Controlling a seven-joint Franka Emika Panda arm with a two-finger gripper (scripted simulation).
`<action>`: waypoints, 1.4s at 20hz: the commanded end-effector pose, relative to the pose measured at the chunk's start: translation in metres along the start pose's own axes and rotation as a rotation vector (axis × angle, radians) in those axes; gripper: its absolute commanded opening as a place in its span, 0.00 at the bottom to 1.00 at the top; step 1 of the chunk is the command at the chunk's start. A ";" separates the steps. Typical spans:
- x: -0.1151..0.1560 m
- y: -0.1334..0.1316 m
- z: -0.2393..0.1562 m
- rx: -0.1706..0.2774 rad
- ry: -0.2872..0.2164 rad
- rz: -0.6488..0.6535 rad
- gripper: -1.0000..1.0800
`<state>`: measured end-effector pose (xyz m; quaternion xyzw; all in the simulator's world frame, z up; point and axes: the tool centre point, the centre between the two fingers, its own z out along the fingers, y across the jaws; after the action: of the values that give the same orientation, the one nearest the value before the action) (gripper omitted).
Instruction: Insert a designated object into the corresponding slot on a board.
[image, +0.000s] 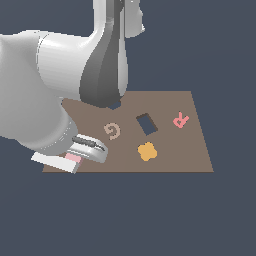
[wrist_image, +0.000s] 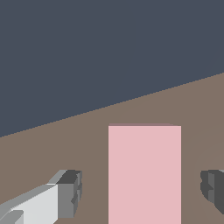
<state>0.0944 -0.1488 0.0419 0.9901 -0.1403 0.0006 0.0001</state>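
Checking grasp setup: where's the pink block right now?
The pink block lies flat on the board at its near corner on the exterior view's left, mostly hidden there under the gripper. In the wrist view it sits between the open fingers, untouched.

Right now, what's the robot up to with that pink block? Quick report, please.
Gripper open, jaws either side of the pink block, not touching. Block flat on the board. Slot empty, nothing over it.

Tan letter G (image: 113, 131) at nine o'clock from an orange clover piece (image: 147, 151) — pink-red letter R (image: 180, 120) off at two o'clock; dark rectangular hole (image: 114, 105) fully in view.
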 end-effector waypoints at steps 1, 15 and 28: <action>0.000 0.000 0.008 0.000 -0.001 0.001 0.96; 0.000 0.000 0.012 0.000 -0.001 0.001 0.00; -0.021 -0.046 0.009 0.000 -0.001 -0.152 0.00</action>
<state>0.0887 -0.1101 0.0315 0.9967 -0.0813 -0.0006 0.0000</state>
